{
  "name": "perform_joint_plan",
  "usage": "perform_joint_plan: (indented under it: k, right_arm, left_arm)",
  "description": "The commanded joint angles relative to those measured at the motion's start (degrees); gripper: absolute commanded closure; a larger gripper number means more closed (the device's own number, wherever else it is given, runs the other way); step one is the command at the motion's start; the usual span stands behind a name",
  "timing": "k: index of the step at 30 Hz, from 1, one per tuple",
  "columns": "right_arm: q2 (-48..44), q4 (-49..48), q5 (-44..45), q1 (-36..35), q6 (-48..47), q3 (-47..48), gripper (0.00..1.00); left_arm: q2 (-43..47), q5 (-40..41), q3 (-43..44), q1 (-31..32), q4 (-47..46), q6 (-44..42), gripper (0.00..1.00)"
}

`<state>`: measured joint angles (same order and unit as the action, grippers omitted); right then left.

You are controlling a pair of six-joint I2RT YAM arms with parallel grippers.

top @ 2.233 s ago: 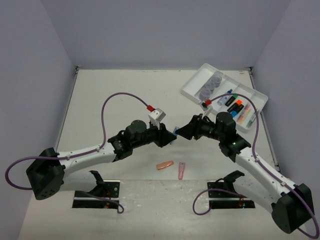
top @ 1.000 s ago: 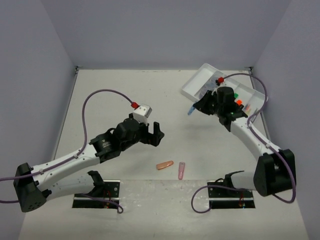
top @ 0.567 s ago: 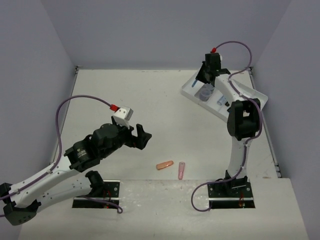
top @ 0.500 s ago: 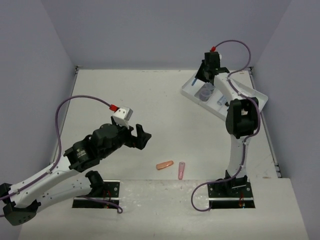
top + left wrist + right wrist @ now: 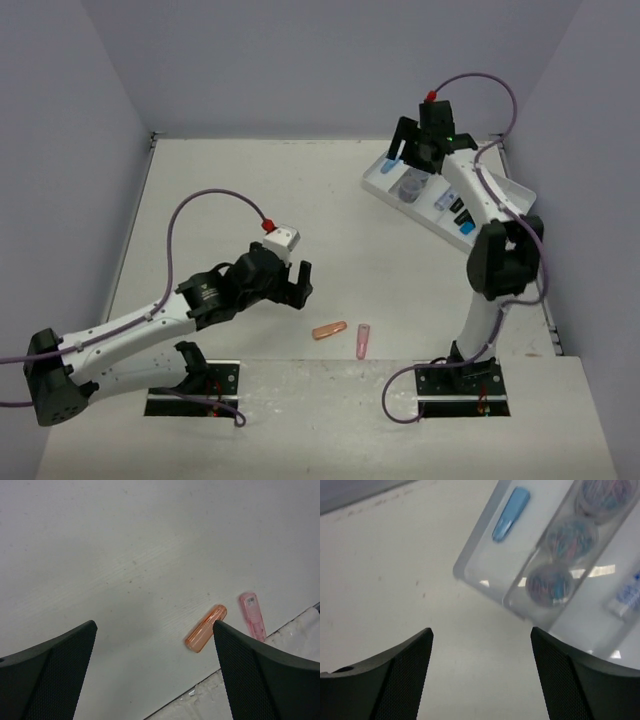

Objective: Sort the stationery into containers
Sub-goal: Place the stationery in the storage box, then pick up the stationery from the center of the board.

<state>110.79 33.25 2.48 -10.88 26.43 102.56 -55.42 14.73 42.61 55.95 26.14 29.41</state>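
Note:
A white divided tray (image 5: 374, 185) stands at the back right. A blue capsule (image 5: 511, 513) lies alone in its end compartment (image 5: 390, 161). Beside it, three round pots (image 5: 551, 583) fill the neighbouring compartment. My right gripper (image 5: 481, 632) hangs open and holds nothing above the tray's left end. An orange capsule (image 5: 329, 330) and a pink capsule (image 5: 362, 341) lie on the table near the front edge. My left gripper (image 5: 298, 284) is open just left of them. In the left wrist view the orange capsule (image 5: 205, 635) sits by the right finger, the pink one (image 5: 252, 616) beyond.
My right arm crosses over the tray and hides much of its other compartments; a blue-capped highlighter (image 5: 465, 222) shows beside it. A small white and blue item (image 5: 626, 593) lies in a third compartment. The table's front edge (image 5: 210, 690) runs close in front of the capsules.
My right gripper carried the blue capsule over the tray and opened; the capsule now lies in the end compartment. My left gripper moved left.

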Motion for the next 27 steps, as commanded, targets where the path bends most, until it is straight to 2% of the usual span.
perform_joint_plan:
  k: [1, 2, 3, 5, 6, 7, 11, 16, 21, 27]
  right_arm:
    - [-25.23, -2.54, -7.95, -4.04, -4.62, -13.31, 0.19]
    - [-33.53, -3.34, -10.74, -5.25, -4.80, -24.84, 0.18]
    - [-37.97, -4.13, -10.83, -5.88, -4.89, -25.21, 0.18]
    - [-50.90, -6.34, -10.58, -7.47, -4.86, -36.89, 0.11]
    - [-54.27, -6.34, -10.51, -7.48, -4.69, -41.44, 0.06]
    - [-57.53, -6.29, -9.50, -7.48, -4.46, -43.77, 0.02]
    - [-69.38, -6.54, -6.70, -7.49, -4.04, -49.94, 0.01]
    - [-72.64, -7.30, -3.95, -7.48, -3.75, -50.24, 0.01]
    - [-73.11, -8.73, -4.30, -7.48, -3.12, -52.01, 0.01]
    - [-73.09, -10.40, -6.54, -7.48, -3.05, -53.51, 0.01]
  left_arm:
    - [-5.45, -1.55, 1.41, 4.30, -3.64, -0.92, 0.00]
    - [-8.30, -1.46, 2.36, 7.07, -3.38, -1.53, 0.00]
    - [-9.75, -1.11, 3.07, 8.35, -3.03, -1.55, 0.00]
    - [-14.35, 0.16, 5.67, 12.79, -0.87, -1.69, 0.00]
    - [-16.76, 0.52, 7.34, 14.82, 0.00, -1.99, 0.00]
    - [-17.97, 1.59, 8.51, 15.85, 1.12, -2.09, 0.00]
    - [-22.67, 3.28, 11.59, 18.57, 6.12, -3.52, 0.00]
    - [-25.34, 4.79, 14.34, 19.02, 10.07, -4.83, 0.00]
    - [-26.76, 0.93, 13.18, 18.85, 7.48, -9.97, 0.00]
    - [-32.57, -0.40, 13.72, 18.85, 7.59, -12.46, 0.00]
